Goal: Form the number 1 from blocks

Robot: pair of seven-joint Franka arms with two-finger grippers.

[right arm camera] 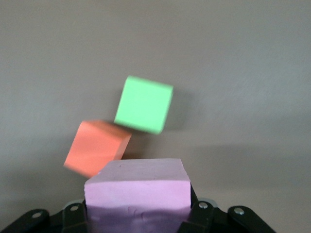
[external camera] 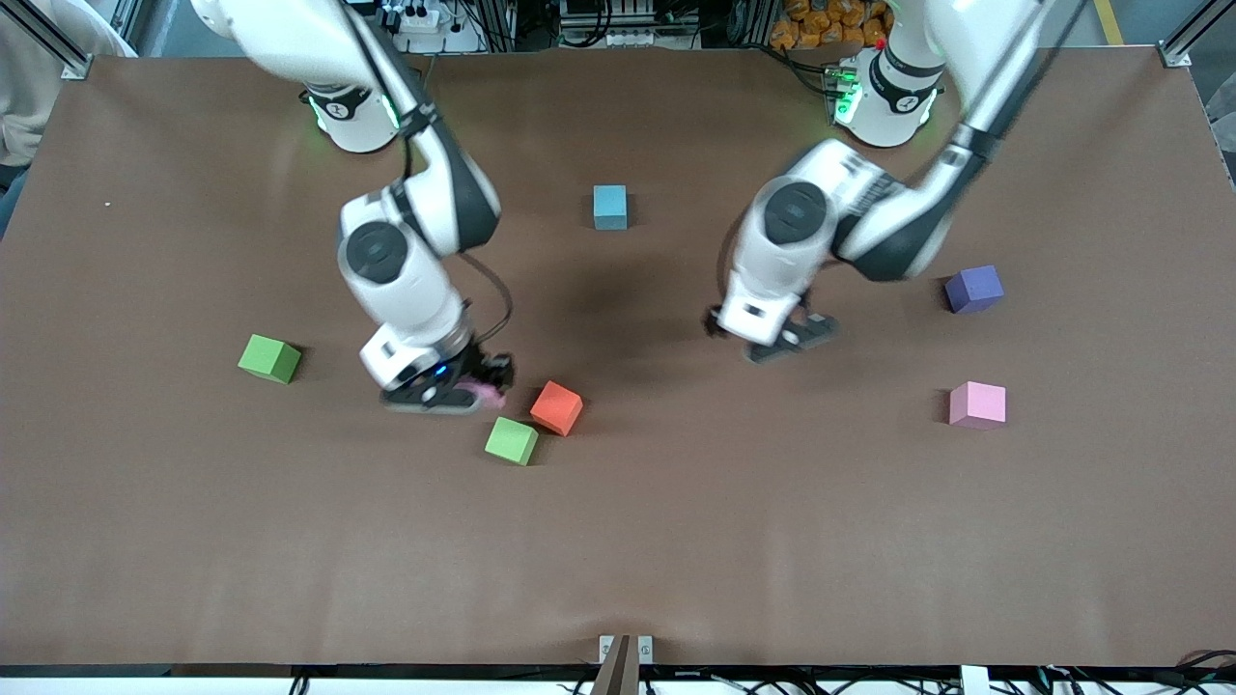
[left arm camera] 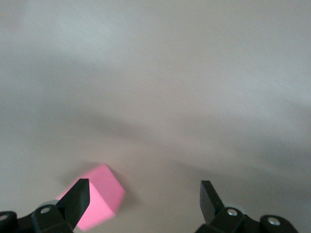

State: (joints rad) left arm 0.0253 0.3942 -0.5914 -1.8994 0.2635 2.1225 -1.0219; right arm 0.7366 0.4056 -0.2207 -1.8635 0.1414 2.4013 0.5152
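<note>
My right gripper (external camera: 462, 393) (right arm camera: 137, 216) hangs well above the table, shut on a light pink cube (external camera: 482, 389) (right arm camera: 137, 190). Below it lie a red-orange cube (external camera: 557, 407) (right arm camera: 97, 147) and a green cube (external camera: 512, 440) (right arm camera: 144, 104), corner to corner. A second green cube (external camera: 269, 358) sits toward the right arm's end. A sky blue cube (external camera: 610, 207) lies mid-table near the bases. My left gripper (external camera: 780, 342) (left arm camera: 144, 195) is open over the table and holds nothing. Another pink cube (external camera: 977, 403) (left arm camera: 95, 201) and a purple cube (external camera: 974, 289) lie toward the left arm's end.
The cubes are scattered singly over the brown table (external camera: 618, 541); no row stands anywhere. The wide strip of table nearest the front camera holds nothing. A small bracket (external camera: 626, 649) sits at the table's front edge.
</note>
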